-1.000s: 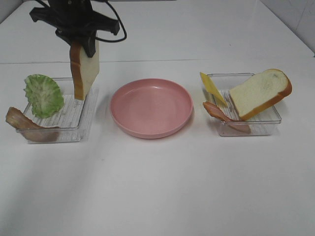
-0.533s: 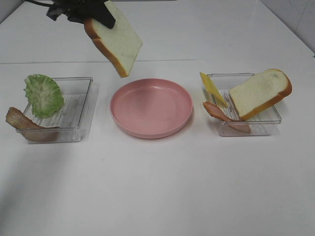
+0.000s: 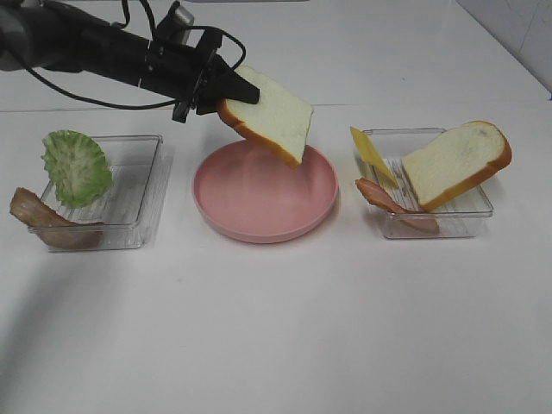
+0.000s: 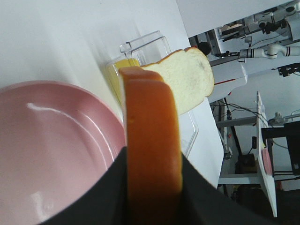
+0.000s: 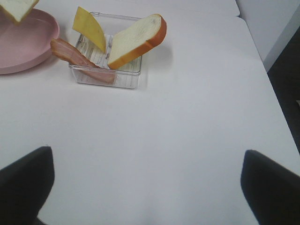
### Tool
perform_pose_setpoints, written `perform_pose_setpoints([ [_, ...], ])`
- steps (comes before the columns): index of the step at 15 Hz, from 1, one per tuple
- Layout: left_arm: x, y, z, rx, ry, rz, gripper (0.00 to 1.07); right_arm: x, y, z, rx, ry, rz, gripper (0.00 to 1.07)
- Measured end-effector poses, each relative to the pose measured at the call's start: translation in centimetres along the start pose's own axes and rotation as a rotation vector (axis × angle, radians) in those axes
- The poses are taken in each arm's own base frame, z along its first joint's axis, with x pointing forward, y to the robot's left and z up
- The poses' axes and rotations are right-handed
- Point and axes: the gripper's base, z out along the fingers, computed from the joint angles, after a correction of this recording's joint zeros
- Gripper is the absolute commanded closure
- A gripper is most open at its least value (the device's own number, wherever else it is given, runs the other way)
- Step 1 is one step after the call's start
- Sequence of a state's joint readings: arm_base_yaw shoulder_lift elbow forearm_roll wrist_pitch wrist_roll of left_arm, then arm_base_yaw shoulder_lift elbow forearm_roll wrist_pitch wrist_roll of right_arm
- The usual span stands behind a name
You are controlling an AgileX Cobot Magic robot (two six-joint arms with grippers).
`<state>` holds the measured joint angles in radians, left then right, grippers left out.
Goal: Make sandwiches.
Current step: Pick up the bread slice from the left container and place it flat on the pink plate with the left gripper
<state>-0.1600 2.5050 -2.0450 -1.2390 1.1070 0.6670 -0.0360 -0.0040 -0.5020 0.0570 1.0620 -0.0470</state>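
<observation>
Now carried right, off the left tray point(image 3: 129, 226) and out over the far part of the pink plate point(image 3: 259, 231): one bread slice point(image 3: 272, 121), a second ago dangling upright above that tray. Clamped at its crust end in the left gripper point(image 3: 231, 93), jaws narrow on it, tilted with the white face up and the free corner dipping toward the plate, seemingly clear of it. Probably the base layer about to go down; nothing stacked yet. White crumb, orange-brown crust, stiff and toy-like, no sag. Left behind at that tray: lettuce point(image 3: 76, 166) and left bacon strip point(image 3: 39, 216), propped on the rim. On the right, unchanged: second bread slice point(image 3: 457, 162), cheese point(image 3: 373, 155) and right bacon strip point(image 3: 384, 200) leaning in the right tray point(image 3: 448, 226). Right gripper point(image 5: 145, 185) parked near, jaws wide, holding nothing.
</observation>
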Motion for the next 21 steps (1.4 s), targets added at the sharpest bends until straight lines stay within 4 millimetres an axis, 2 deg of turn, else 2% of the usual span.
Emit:
perform_pose_setpoints([
  [3,1.2,2.3,2.2,0.011,0.009,-0.060,1.07,0.0,0.0,0.0,0.000,0.000,0.000,0.08],
  [5,1.7,2.1,3.4,0.000,0.029,-0.046,1.07,0.0,0.0,0.0,0.000,0.000,0.000,0.08],
  [12,2.2,2.1,4.3,-0.078,0.065,-0.035,1.07,0.0,0.0,0.0,0.000,0.000,0.000,0.08],
  [13,2.5,2.5,4.3,-0.129,0.087,-0.063,1.01,0.0,0.0,0.0,0.000,0.000,0.000,0.08],
  [14,2.5,2.5,4.3,-0.129,0.087,-0.063,1.01,0.0,0.0,0.0,0.000,0.000,0.000,0.08],
  [15,2.5,2.7,4.2,-0.156,0.091,-0.094,0.94,0.0,0.0,0.0,0.000,0.000,0.000,0.08],
  [19,2.8,3.0,4.1,-0.198,0.126,-0.119,0.31,0.0,0.0,0.0,0.000,0.000,0.000,0.08],
  [20,3.0,3.0,4.1,-0.190,0.141,-0.120,0.26,0.0,0.0,0.0,0.000,0.000,0.000,0.08],
  [21,3.0,2.7,4.0,-0.180,0.159,-0.112,0.26,0.0,0.0,0.0,0.000,0.000,0.000,0.08],
])
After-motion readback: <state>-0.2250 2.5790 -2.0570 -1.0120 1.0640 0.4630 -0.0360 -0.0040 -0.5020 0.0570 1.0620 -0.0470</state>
